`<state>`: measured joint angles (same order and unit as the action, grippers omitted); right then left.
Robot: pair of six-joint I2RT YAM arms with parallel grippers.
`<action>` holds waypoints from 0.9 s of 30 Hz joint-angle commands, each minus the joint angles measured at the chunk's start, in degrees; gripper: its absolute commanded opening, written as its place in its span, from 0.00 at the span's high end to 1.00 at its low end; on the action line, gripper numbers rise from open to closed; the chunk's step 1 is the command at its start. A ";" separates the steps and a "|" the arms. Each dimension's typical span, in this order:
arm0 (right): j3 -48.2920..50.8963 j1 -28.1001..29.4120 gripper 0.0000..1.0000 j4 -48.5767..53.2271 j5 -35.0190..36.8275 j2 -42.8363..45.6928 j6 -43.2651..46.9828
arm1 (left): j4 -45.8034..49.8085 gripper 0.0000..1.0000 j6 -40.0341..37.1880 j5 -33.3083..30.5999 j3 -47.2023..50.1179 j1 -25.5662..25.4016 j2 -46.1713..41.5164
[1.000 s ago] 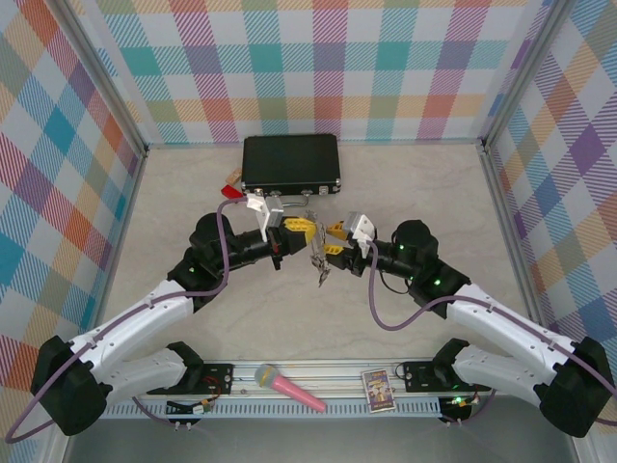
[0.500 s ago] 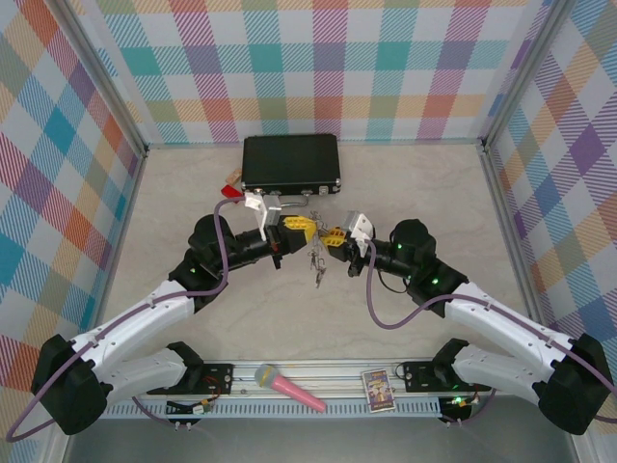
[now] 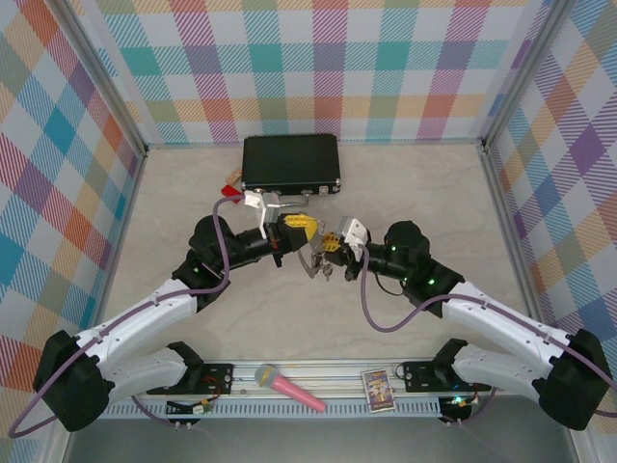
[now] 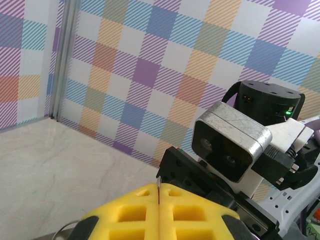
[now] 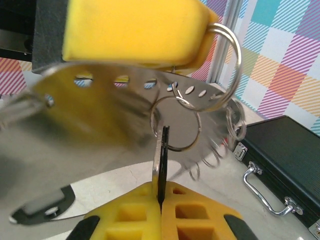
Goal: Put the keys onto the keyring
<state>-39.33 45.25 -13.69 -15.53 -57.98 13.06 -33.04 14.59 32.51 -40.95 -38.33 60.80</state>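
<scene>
Pinching one key [image 5: 161, 165], right gripper [image 5: 160, 200] faces one keyring [image 5: 107, 95] (left gripper's [image 4: 158, 197]).

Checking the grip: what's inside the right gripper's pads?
A thin key, black and silver, edge-on, stands clamped in the shut right gripper, reaching up to a small ring on the keyring. Its lower part is hidden between the pads.

Crowded middle, open flanks
Left gripper [image 3: 307, 230] and right gripper [image 3: 331, 245] meet over mid-table, keyring [image 5: 110, 105] and a key [image 5: 161, 165] pinched between them; the black case [image 3: 290, 162] stands close behind. Table [image 3: 453, 203] lies open to either side.
</scene>
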 commanded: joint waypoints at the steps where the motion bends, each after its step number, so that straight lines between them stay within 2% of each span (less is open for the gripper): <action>1: -0.47 0.54 0.77 0.92 1.74 0.86 0.67 | -4.50 1.00 0.03 0.47 0.33 0.27 -0.99; 4: 1.05 0.51 0.74 -0.55 4.04 2.86 -0.28 | -3.31 1.00 -0.89 0.42 0.54 0.27 -1.64; 6: 1.90 0.45 0.67 -1.02 4.92 4.25 -1.19 | -2.76 1.00 -1.19 0.48 0.69 0.27 -1.86; 12: 3.54 -0.49 0.67 -1.52 5.28 7.86 -5.09 | -2.82 1.00 -1.49 0.23 1.22 0.27 -2.05; 22: 3.89 -4.87 0.69 -8.27 -5.29 10.62 -18.08 | -2.84 1.00 -1.63 0.01 1.22 0.27 -1.97; 27: 4.71 -7.53 0.68 -18.55 -10.83 7.32 -28.82 | -3.20 1.00 -1.43 0.01 1.21 0.27 -1.85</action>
<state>-35.22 38.70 -23.53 -21.23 -49.10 -7.14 -33.12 13.89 32.45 -39.88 -38.33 60.14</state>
